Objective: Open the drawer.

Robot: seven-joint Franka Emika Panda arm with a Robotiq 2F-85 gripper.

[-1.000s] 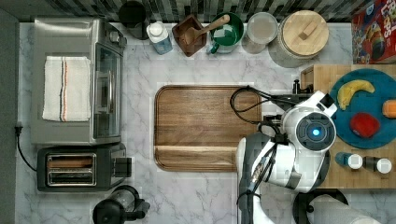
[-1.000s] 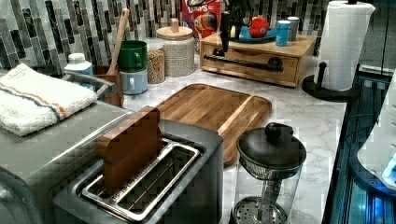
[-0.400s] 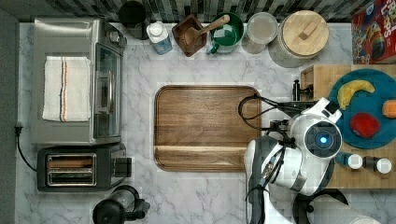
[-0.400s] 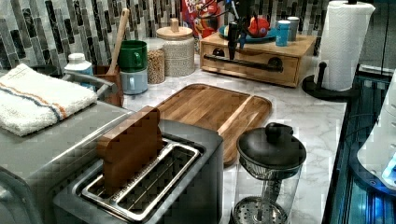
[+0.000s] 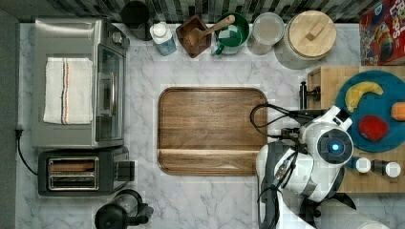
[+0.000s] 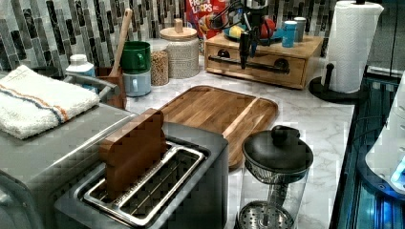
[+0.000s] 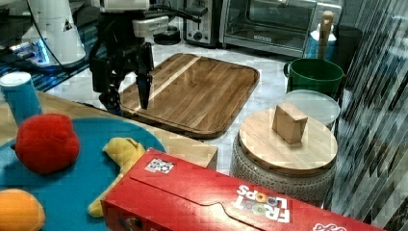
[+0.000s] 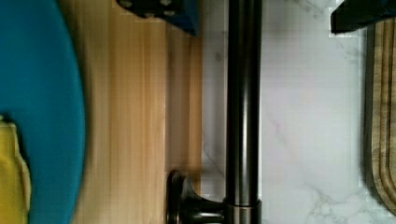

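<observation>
hand has moved over to the drawer, open fingers straddling its black handle; drawer not pulled out yet, closing comes next.

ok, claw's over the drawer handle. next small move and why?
Probably lower straight down and close. In the wrist view the open claw straddles the black bar handle, one finger on each side. In the left view the drawer looks shut. Pull only after gripping.
</observation>
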